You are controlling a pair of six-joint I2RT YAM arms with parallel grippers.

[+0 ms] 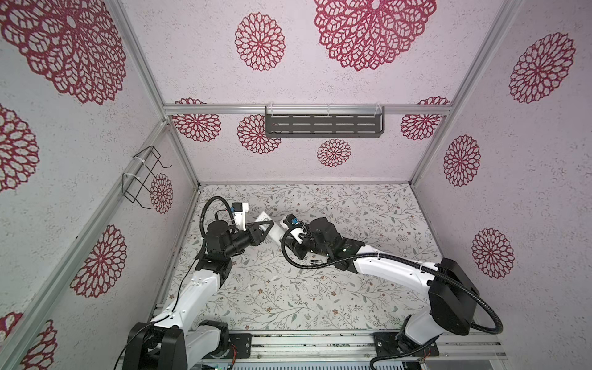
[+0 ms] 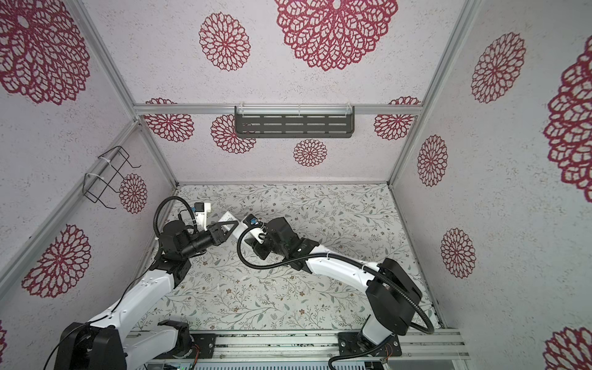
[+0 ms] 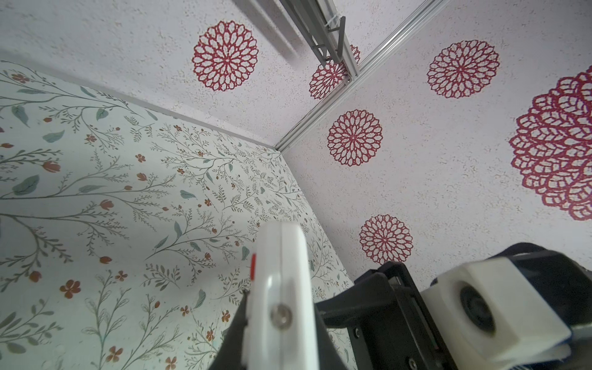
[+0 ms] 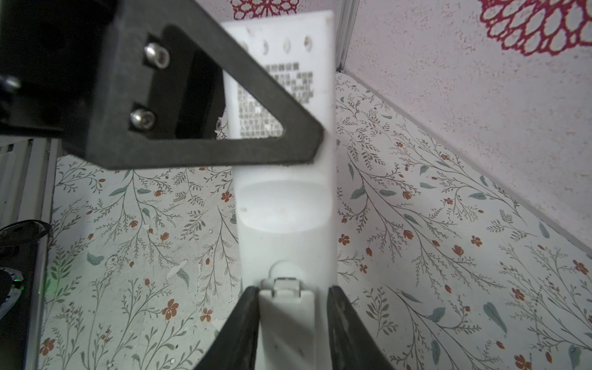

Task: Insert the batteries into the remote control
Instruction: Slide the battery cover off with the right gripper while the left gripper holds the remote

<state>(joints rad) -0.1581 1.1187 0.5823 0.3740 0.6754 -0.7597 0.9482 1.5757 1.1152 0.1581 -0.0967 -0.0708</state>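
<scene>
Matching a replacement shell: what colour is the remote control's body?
White; the remote control shows best in the right wrist view.

1. Floral tabletop (image 1: 288, 298): taken as reference.
2. Dark slotted shelf (image 1: 324, 125): mounted on the back wall (image 1: 304, 166) above the tabletop.
3. Black wire rack (image 1: 142, 176): fixed to the side wall (image 1: 64, 198) left of the tabletop.

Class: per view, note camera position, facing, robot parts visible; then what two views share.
Top views: overhead, facing down at the table; left arm, right arm visible.
Left wrist: on left arm, facing the remote control; left gripper visible.
Right wrist: on right arm, facing the remote control; right gripper visible.
Shared by wrist views: remote control.
</scene>
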